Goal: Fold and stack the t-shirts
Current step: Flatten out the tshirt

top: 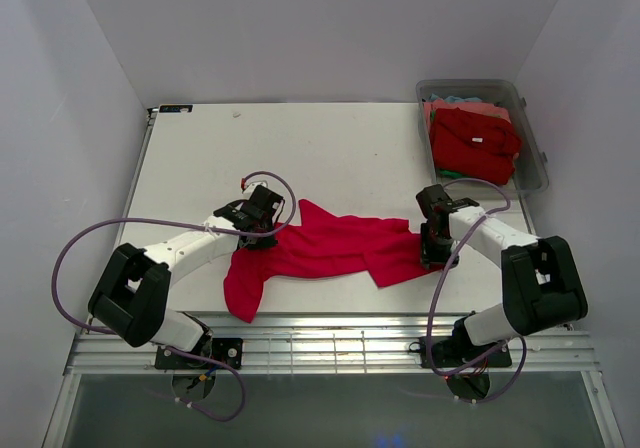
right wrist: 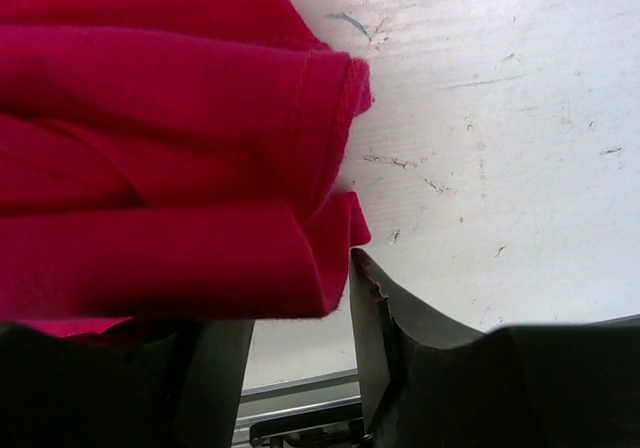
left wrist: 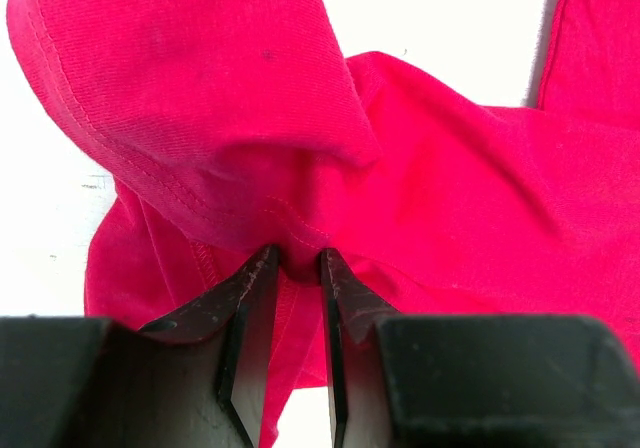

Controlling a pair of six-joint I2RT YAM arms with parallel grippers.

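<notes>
Left wrist alone: left pincer tight on t-shirt fold (right pincer: unclear).

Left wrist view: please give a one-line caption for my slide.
Left gripper pinching a raised fold of the crimson t-shirt on the white table.

White table, clear bin and bare walls

The white table has plain pale walls at its far side and at both ends. A clear plastic bin sits on the table's far right corner, its long side along the right edge. A small dark fitting lies at the far left corner, with a faint mark on the surface near it. Ribbed metal rails run along the near edge. Up close, in the right wrist view, the tabletop is scuffed with fine scratches and specks, and a strip of rail shows below it.
</notes>
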